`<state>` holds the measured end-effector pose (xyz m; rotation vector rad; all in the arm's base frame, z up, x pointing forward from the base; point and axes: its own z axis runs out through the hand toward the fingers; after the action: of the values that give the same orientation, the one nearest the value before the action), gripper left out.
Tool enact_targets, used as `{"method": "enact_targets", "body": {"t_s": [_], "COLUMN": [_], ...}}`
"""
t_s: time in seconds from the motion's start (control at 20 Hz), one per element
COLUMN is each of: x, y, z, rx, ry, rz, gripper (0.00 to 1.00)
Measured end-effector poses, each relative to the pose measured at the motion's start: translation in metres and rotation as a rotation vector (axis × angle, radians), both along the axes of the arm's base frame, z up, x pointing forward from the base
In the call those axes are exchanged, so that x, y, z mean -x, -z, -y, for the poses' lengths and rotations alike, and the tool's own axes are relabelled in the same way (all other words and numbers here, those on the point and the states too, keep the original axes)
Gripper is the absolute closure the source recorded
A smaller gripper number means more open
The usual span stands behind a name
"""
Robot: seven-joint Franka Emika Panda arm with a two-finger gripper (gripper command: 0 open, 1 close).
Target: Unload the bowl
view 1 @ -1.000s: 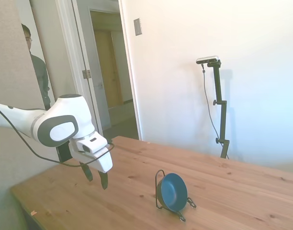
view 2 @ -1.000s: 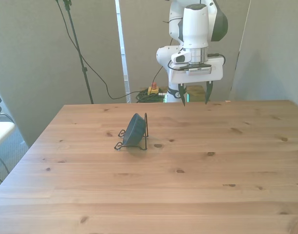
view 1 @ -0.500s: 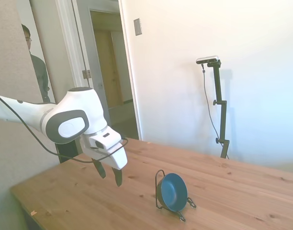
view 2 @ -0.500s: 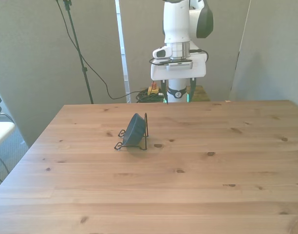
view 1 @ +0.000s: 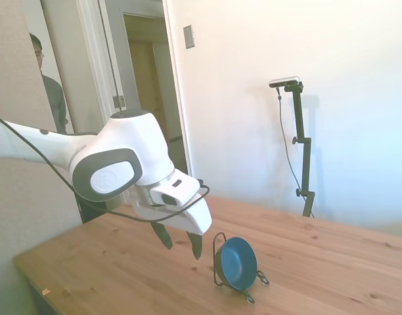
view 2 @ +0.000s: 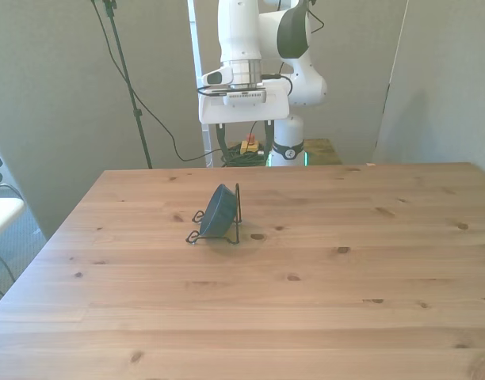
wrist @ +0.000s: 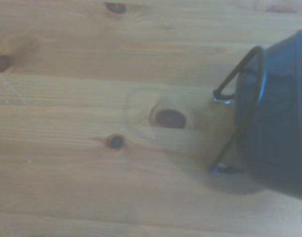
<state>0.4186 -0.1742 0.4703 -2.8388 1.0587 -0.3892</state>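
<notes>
The small round dark teal-blue bowl (view 1: 237,262) (view 2: 219,212) (wrist: 279,118) is smooth and plain, propped on its edge in a thin black wire stand (view 1: 218,261) (view 2: 236,214) (wrist: 237,98) on the pale wooden counter (view 1: 332,262) (view 2: 306,301) (wrist: 92,148), toward its far edge. The white arm's tool (view 1: 181,241) (view 2: 242,150) hangs just beside the stand, apart from it, its dark fingers (view 1: 195,245) spread and holding nothing. Bare wood lies wide around the stand on every side. The wrist view is blurred and cuts off part of the bowl.
</notes>
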Motion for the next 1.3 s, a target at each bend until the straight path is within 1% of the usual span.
{"method": "enact_targets", "body": {"t_s": [0.15, 0.25, 0.55, 0.65, 1.0, 1.2, 1.3], "x": [-0.008, -0.012, -0.024, -0.030, -0.055, -0.062, -0.059], "y": [0.010, 0.015, 0.019, 0.023, 0.047, 0.058, 0.058], "z": [0.016, 0.030, 0.048, 0.053, 0.060, 0.070, 0.077], "rx": [0.024, 0.019, -0.058, -0.084, -0.155, -0.181, -0.190], "ry": [-0.059, -0.095, -0.219, -0.257, -0.380, -0.409, -0.413], "rz": [0.010, 0.014, 0.075, 0.081, 0.030, 0.014, 0.009], "gripper": [0.00, 0.00, 0.00, 0.00, 0.00, 0.00, 0.00]}}
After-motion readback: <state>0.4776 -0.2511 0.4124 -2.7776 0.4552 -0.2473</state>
